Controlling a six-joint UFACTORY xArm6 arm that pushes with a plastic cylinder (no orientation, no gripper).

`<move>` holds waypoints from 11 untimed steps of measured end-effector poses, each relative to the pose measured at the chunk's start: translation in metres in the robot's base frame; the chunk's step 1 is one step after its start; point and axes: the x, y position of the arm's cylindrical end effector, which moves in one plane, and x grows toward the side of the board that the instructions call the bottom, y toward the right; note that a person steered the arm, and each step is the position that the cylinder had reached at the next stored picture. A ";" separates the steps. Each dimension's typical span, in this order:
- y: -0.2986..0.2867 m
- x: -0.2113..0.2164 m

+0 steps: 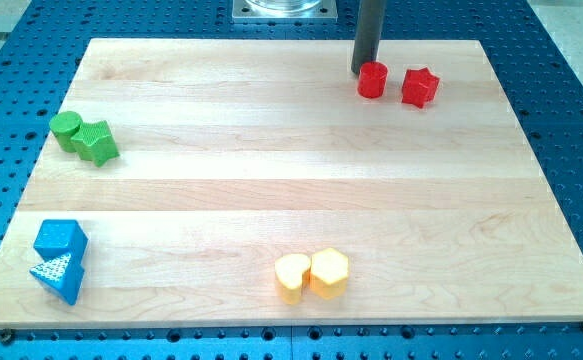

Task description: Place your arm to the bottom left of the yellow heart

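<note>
Nearest the camera, low on the worktop [271, 150]: yellow heart [292, 278] and yellow hexagon [329, 272], touching, the hexagon at 3 o'clock of the heart. The pair sits just right of centre along the view's bottom edge of the board. Which way the heart's lobes or point face is hard to make out; its longer side seems to run roughly 12 to 6 o'clock, but this cannot be told for certain.

At 9 o'clock of the heart, well apart, near the view's bottom left corner: two blue blocks, touching. Blue cube [60, 238] at 12 o'clock of the blue triangle [58, 276].

View's left edge, higher up: green cylinder [66, 129] touching green star [97, 142], the star at 4 o'clock of the cylinder.

View's top right: red cylinder [372, 80] and red star [420, 87], near one another but apart, the star at 3 o'clock.

The arm carries no hand, only a dark rod, so no open or closed state applies. My tip [359, 71] stands at 10 o'clock of the red cylinder, just beside or touching it; contact cannot be told. The tip is at about 1 o'clock of the heart, well apart from it.
</note>
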 end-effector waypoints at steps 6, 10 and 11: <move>-0.226 0.188; -0.157 0.361; -0.099 0.361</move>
